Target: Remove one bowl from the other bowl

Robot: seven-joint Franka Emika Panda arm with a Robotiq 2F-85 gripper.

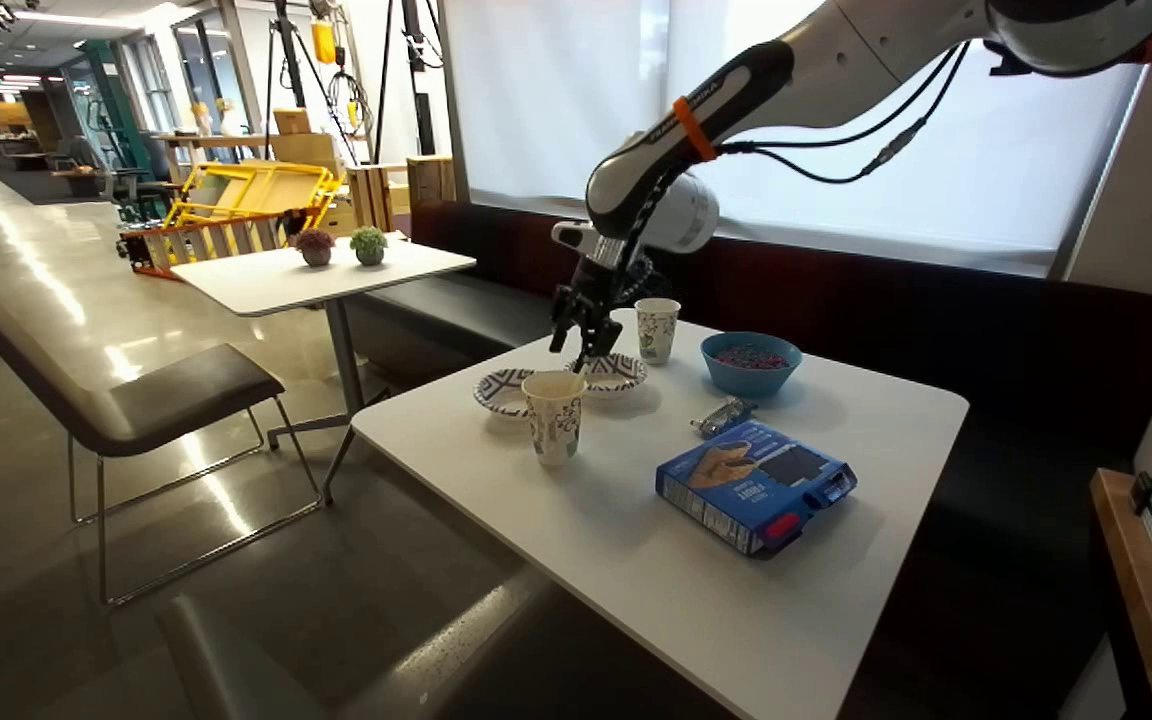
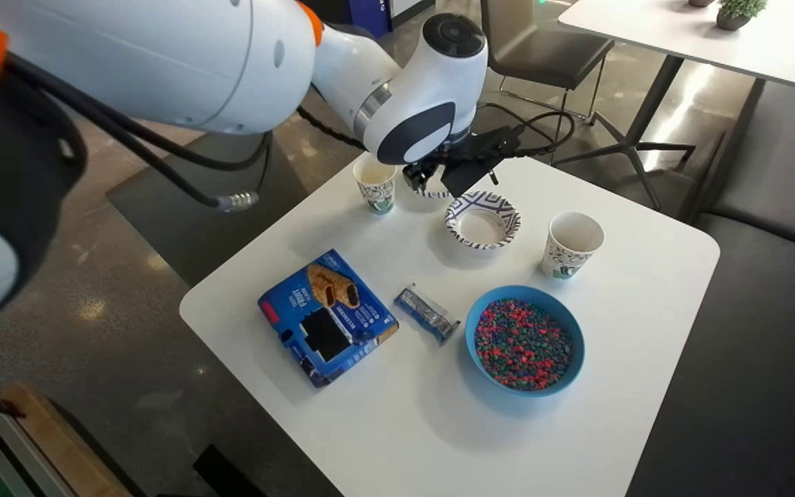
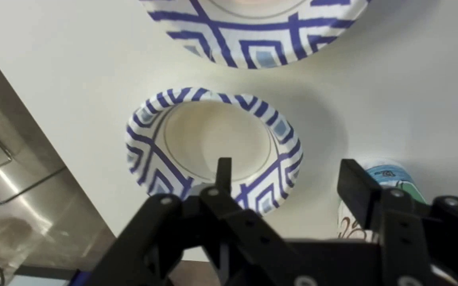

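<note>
Two small white paper bowls with blue patterns stand apart on the white table. One bowl (image 1: 499, 388) is low in the middle of the wrist view (image 3: 229, 135); in an exterior view (image 2: 432, 194) my gripper and arm hide most of it. The other bowl (image 1: 628, 368) stands beside it, clear in an exterior view (image 2: 480, 228) and cut off at the top of the wrist view (image 3: 261, 28). My gripper (image 3: 287, 171) is open and empty above the table. In the wrist view one finger overlaps the first bowl and the other finger lies beyond its rim.
A paper cup (image 1: 553, 425) stands close to the first bowl, partly behind a finger in the wrist view (image 3: 392, 178). A second cup (image 2: 570, 245), a blue bowl (image 2: 522, 293) of coloured pellets, a wrapped bar (image 2: 427, 314) and a blue box (image 2: 328, 317) are also on the table.
</note>
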